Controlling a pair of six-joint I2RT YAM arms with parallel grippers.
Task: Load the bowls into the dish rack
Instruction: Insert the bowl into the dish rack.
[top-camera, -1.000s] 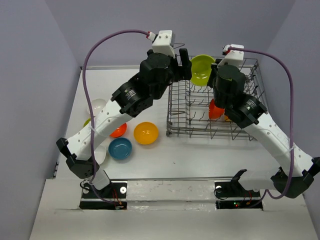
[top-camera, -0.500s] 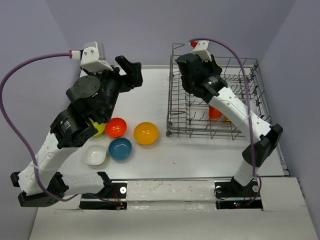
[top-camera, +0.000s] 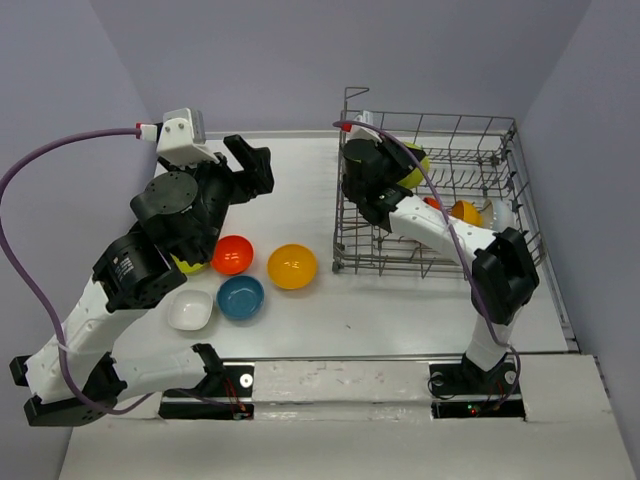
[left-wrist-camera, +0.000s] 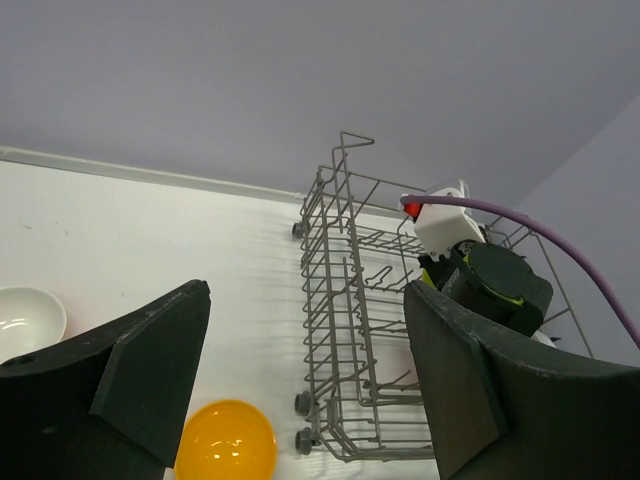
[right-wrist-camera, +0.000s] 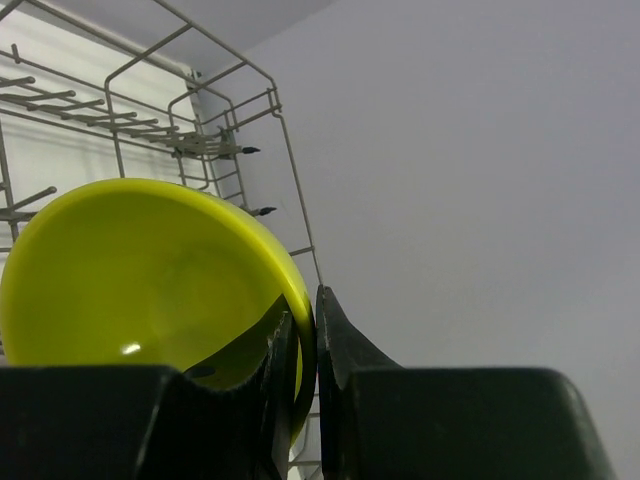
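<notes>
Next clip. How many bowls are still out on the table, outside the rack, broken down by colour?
Red-orange bowl: 1
Orange-yellow bowl: 1
Blue bowl: 1
White: 2, squarish white bowl and round white bowl (left wrist view only)
Lime green bowl, mostly hidden: 1
Total: 6

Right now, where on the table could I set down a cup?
Free: the white table between the black left gripper and the grey wire dish rack, and the strip nearside of that rack. Crowded: around the round orange-yellow bowl and blue bowl.
</notes>
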